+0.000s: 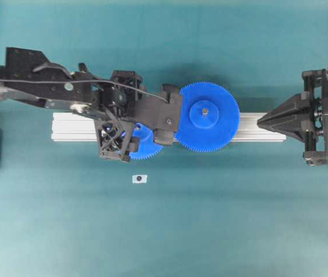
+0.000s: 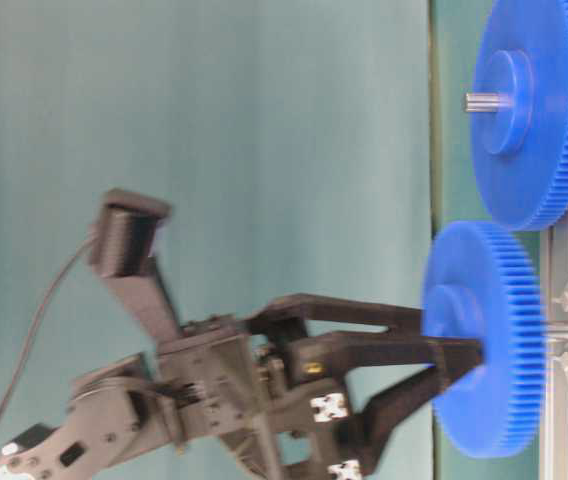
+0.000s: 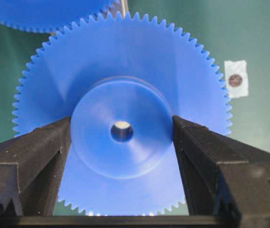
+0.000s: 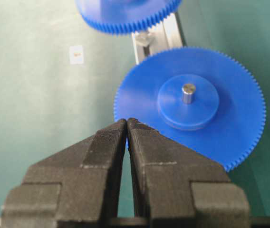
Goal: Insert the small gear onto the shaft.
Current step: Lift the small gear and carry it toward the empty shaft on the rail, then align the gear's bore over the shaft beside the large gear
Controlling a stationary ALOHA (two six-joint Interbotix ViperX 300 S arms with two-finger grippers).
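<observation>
The small gear (image 3: 125,66) fills the left wrist view, its raised hub pinched between my two black fingers (image 3: 40,156). My left gripper (image 3: 121,121) is shut on that hub. A silvery glint of the shaft (image 3: 122,126) shows inside the gear's centre hole. From table level the small gear (image 2: 494,400) stands close against the rail, with the thin grey shaft (image 2: 561,328) bridging the gap behind it. From overhead the left gripper (image 1: 146,135) covers most of the small gear (image 1: 149,150). My right gripper (image 1: 268,120) is shut and empty at the rail's right end.
The wider blue gear (image 1: 206,115) sits on its own pin on the ribbed aluminium rail (image 1: 256,128), its teeth next to the small gear's. It lies just beyond the right gripper (image 4: 127,121). A small white tag (image 1: 139,179) lies on the teal mat in front of the rail.
</observation>
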